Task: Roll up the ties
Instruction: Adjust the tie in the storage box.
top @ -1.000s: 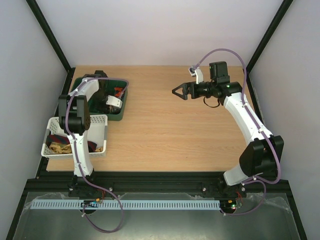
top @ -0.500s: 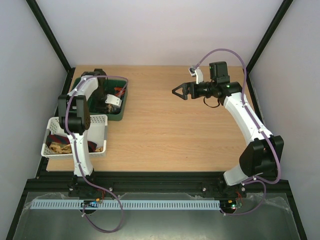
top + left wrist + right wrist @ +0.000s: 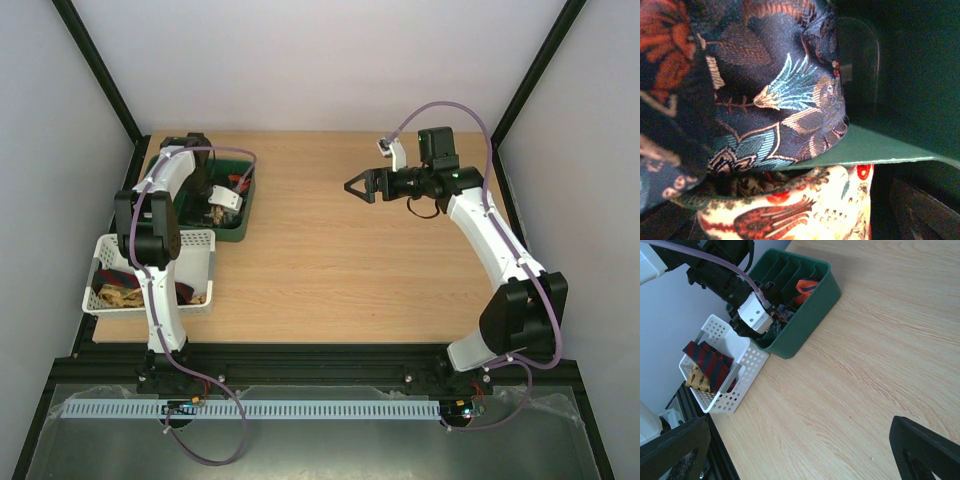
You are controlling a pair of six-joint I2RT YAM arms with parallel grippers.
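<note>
My left gripper (image 3: 213,207) reaches down into the green divided bin (image 3: 246,205) at the table's far left. Its wrist view is filled by a dark blue floral tie (image 3: 775,85) resting on a green divider (image 3: 880,147). A cream and red patterned tie (image 3: 805,205) lies below, between dark fingers (image 3: 925,210) standing wide apart. An orange tie (image 3: 806,286) sits coiled in another slot. My right gripper (image 3: 355,185) hovers open and empty over the table's middle. A maroon striped tie (image 3: 707,360) and a gold-patterned tie (image 3: 699,380) lie in the white basket (image 3: 740,390).
The white perforated basket (image 3: 200,240) stands at the near left, touching the green bin's front wall. Bare wooden tabletop (image 3: 340,270) stretches between the bin and my right arm. Black frame posts and grey walls close in both sides.
My left wrist has shifted slightly toward the far side inside the green bin. The right arm has hardly moved and stays open.
</note>
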